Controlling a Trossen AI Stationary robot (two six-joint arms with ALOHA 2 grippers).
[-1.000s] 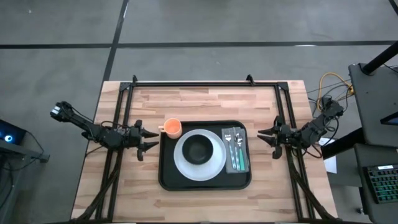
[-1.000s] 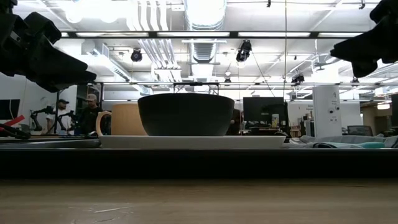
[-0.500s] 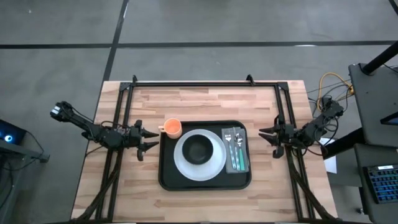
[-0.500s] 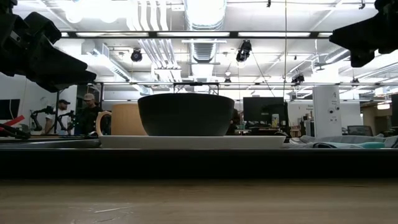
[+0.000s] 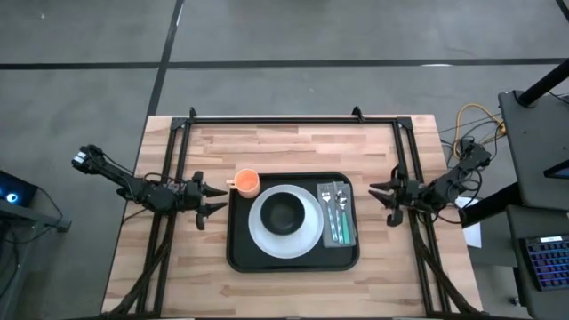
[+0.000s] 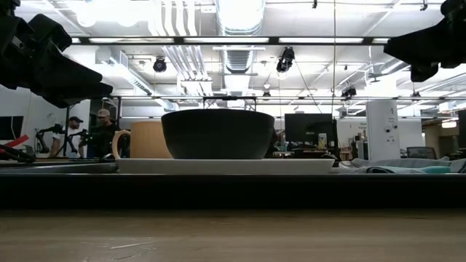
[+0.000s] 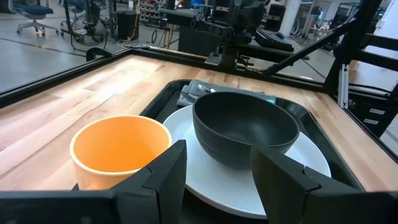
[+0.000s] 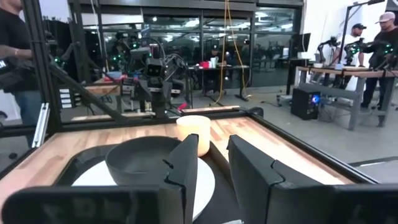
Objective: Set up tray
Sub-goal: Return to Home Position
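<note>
The black tray (image 5: 238, 253) lies at the table's middle. On it rests a white plate (image 5: 308, 233) carrying a black bowl (image 5: 284, 213). A grey napkin (image 5: 348, 218) with cutlery (image 5: 332, 206) lies on the tray's right part. An orange cup (image 5: 247, 183) stands at the tray's far left corner. My left gripper (image 5: 220, 200) is open just left of the tray and faces the cup (image 7: 121, 149) and the bowl (image 7: 245, 127). My right gripper (image 5: 372, 197) is open just right of the tray, facing the bowl (image 8: 140, 158).
Black frame rails (image 5: 276, 118) run along the table's far edge and down both sides. Cables (image 5: 471, 124) and a desk stand off the right edge. Bare wood (image 5: 293, 147) lies between tray and far rail. People (image 6: 105, 131) stand in the room beyond.
My right gripper has risen a little, as the low view shows. Nothing on the tray has moved.
</note>
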